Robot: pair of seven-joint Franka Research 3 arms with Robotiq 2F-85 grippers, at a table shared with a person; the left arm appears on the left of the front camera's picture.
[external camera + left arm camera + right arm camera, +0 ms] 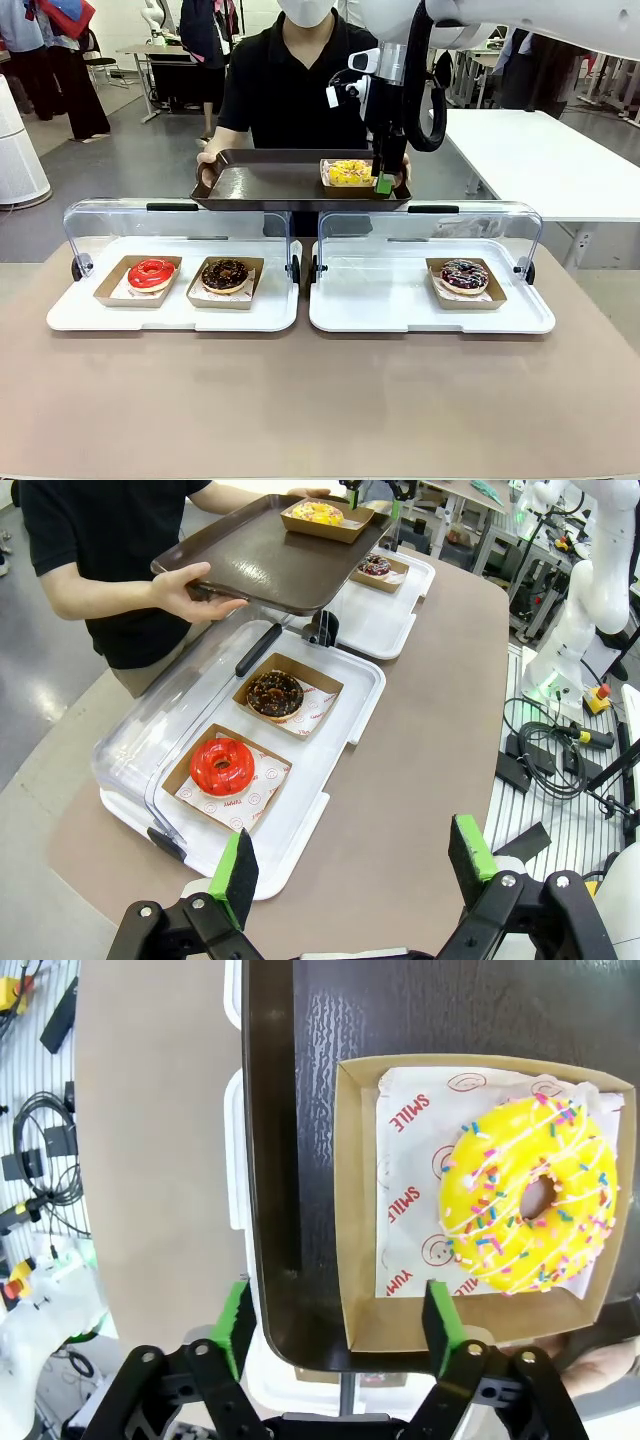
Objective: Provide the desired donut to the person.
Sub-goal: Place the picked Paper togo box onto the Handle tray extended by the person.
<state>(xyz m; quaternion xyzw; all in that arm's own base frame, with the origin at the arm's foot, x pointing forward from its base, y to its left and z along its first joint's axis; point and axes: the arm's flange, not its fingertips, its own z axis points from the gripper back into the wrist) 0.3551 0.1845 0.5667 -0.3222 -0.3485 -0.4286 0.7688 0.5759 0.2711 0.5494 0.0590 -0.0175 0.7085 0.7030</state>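
Observation:
The person (285,85) in a black T-shirt stands across the table and holds a dark brown tray (260,185) with both hands. On the tray's right part lies a yellow sprinkled donut (347,171) in a cardboard box (360,1200). My right gripper (383,183) hangs just over the box's near corner. In the right wrist view this gripper (338,1328) is open, with the box's wall between its green pads and no grip on it. My left gripper (355,865) stands open with nothing in it, above the table's near side.
Two white serving trays (175,312) with raised clear lids (180,215) lie on the table. The left one holds a red donut (151,273) and a chocolate donut (225,274). The right one holds a dark sprinkled donut (464,275). A white table (540,150) stands behind.

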